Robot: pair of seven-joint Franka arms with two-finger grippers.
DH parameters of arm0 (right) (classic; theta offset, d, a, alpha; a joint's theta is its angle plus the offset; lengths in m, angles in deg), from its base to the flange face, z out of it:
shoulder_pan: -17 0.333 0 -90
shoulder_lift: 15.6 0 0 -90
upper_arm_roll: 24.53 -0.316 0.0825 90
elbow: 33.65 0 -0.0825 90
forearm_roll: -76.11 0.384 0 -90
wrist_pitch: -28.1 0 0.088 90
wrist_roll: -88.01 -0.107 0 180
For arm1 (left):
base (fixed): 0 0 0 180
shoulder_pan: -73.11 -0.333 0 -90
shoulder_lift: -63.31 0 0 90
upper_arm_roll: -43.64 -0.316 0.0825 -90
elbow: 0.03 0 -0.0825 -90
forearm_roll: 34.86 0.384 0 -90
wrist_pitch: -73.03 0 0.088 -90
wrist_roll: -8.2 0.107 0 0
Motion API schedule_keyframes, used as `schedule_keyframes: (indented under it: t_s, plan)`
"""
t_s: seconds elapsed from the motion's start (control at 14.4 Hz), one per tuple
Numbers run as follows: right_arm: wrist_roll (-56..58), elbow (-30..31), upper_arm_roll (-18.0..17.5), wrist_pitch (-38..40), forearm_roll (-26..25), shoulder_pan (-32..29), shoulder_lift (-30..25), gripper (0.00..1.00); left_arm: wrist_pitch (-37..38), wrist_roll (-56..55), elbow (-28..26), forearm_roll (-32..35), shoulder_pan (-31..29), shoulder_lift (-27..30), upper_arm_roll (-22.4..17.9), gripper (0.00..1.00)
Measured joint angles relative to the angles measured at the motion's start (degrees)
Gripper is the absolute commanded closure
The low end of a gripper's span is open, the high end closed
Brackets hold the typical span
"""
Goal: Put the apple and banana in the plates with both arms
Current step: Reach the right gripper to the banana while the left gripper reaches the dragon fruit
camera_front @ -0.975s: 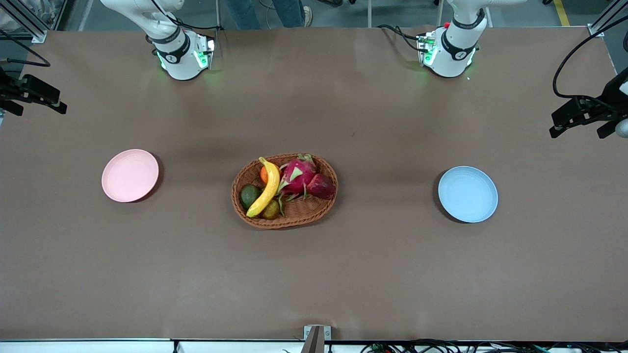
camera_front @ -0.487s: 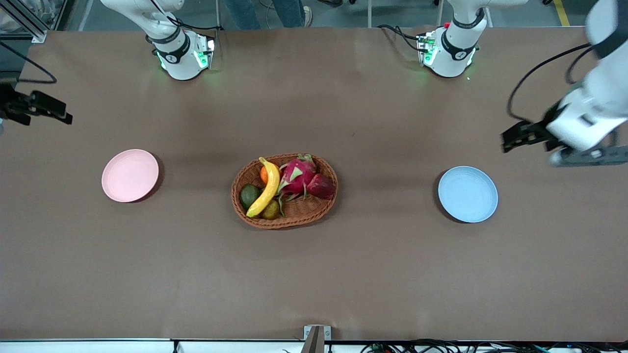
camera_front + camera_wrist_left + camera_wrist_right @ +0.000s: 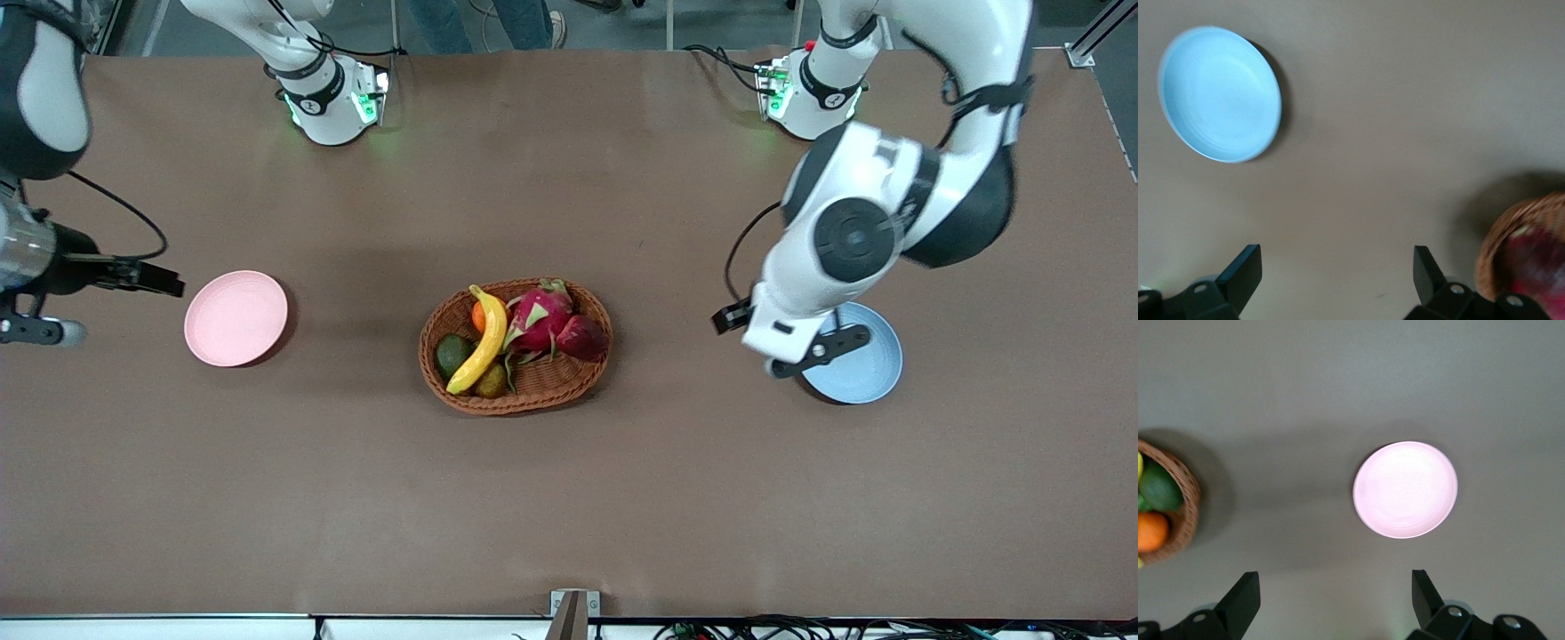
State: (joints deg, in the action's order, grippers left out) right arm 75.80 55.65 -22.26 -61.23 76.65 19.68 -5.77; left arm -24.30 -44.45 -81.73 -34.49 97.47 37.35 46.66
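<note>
Wicker basket (image 3: 516,347) holds my banana (image 3: 483,340) and apple (image 3: 584,338). I see my left gripper (image 3: 1336,280) spread wide above bare table beside the blue plate (image 3: 858,360); my right gripper (image 3: 1331,600), equally spread, hangs near the pink plate (image 3: 236,317).

both arms raised, their jaws spread wide.

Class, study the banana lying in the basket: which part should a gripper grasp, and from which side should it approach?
Probably the banana's middle, from above, fingers closing across its width. It lies on top of the other fruit in the wicker basket, its upper face exposed, while the dragon fruit and avocado crowd its sides.
</note>
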Motion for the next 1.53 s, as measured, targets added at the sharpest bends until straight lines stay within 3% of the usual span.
schedule_keyframes:
  t_s: [0.21,0.49,0.77,1.04,1.25,1.53]
  plan:
    - [-22.0,-0.1,-0.6,-3.07,-0.04,9.91,3.39,0.0,-4.11,-17.33,1.41,0.0,3.14,-3.27,0.04,0.0]
    - [-42.49,-5.46,-0.77,-7.03,-0.11,19.55,14.63,0.0,-11.55,-35.72,1.61,-2.39,6.46,-5.37,0.16,0.0]
    - [-52.04,-14.87,-0.73,-9.05,0.33,22.73,27.09,0.0,-20.71,-47.04,1.64,-6.85,9.24,-8.81,0.18,0.0]
    - [-59.67,-17.91,-0.73,-13.34,1.67,24.77,33.63,0.01,-27.37,-53.33,1.62,-8.17,11.11,-11.85,0.24,0.0]
    - [-62.87,-18.26,-0.72,-15.89,3.85,25.82,35.53,0.09,-28.92,-54.18,1.62,-8.24,12.16,-13.4,0.24,0.0]
    - [-65.07,-18.3,-0.73,-17.45,4.18,28.18,37.86,0.27,-31.2,-54.23,1.62,-8.24,12.47,-14.23,0.24,0.0]
